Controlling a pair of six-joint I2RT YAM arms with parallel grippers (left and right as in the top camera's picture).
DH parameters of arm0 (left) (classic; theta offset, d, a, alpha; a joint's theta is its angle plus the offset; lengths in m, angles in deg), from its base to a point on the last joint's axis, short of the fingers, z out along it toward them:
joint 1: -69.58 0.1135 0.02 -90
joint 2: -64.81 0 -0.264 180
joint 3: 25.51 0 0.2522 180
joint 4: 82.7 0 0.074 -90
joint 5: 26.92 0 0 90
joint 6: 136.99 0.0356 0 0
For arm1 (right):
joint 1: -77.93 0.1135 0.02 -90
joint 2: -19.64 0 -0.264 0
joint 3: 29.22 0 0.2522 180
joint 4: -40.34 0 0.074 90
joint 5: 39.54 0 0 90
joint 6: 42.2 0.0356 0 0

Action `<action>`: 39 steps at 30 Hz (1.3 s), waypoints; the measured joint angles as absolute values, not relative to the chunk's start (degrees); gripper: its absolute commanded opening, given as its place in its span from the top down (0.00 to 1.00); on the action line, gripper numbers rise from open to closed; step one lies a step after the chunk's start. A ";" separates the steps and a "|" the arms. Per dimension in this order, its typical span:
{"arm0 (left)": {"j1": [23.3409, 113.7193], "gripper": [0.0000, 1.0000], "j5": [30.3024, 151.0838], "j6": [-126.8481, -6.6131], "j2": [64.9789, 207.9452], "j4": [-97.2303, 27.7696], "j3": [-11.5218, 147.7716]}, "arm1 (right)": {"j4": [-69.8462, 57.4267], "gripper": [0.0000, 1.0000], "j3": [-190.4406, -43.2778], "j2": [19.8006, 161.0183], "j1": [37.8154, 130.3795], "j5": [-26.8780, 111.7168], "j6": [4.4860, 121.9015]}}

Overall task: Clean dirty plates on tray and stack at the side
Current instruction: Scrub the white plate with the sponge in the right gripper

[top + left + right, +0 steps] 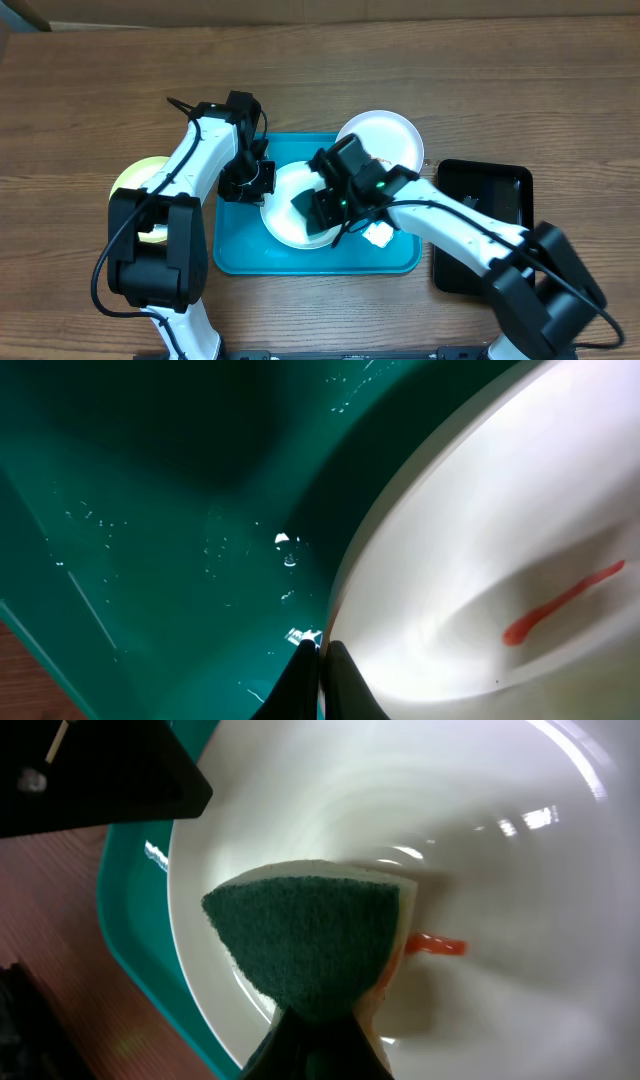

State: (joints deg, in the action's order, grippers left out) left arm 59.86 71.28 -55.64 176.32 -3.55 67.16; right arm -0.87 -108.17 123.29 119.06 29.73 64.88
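Observation:
A white plate [284, 218] with an orange-red smear [436, 945] lies in the turquoise tray [240, 252]. My left gripper [262, 181] is shut on its left rim, seen up close in the left wrist view [322, 652], where the smear [560, 606] also shows. My right gripper [320, 208] is shut on a sponge [310, 935], green scouring side toward the camera, pressed into the plate beside the smear. A second white plate [385, 135] rests at the tray's far right corner. A green-rimmed plate [132, 178] sits on the table at the left, partly under my left arm.
A smaller black tray [482, 215] stands to the right of the turquoise tray. A small white crumpled thing [378, 235] lies in the tray's right part under my right arm. The wooden table [90, 90] surrounds everything.

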 measured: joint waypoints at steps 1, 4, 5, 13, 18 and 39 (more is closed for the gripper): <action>59.80 0.96 71.28 -55.64 176.32 -3.55 67.16 | -0.41 0.96 -108.17 123.80 119.47 29.91 64.96; 59.56 0.96 71.37 -55.64 176.32 -3.55 67.16 | 0.75 0.96 -108.17 124.95 120.87 31.20 65.18; 59.49 0.96 71.39 -55.64 176.32 -3.55 67.16 | 1.08 0.96 -108.17 125.06 121.22 31.92 65.23; 59.06 0.96 71.46 -55.66 176.32 -3.07 67.16 | 1.23 0.96 -108.17 125.37 122.23 39.44 65.42; 59.06 0.96 71.46 -55.75 176.32 -2.92 67.16 | 1.41 0.96 -108.06 125.72 122.23 42.87 65.55; 59.06 0.96 71.48 -55.86 176.32 -2.68 67.16 | -1.30 0.94 -108.00 125.74 120.72 50.08 71.83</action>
State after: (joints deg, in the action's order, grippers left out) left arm 59.06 71.48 -55.86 176.32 -2.68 67.16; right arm -1.30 -108.00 125.74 120.72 50.08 71.83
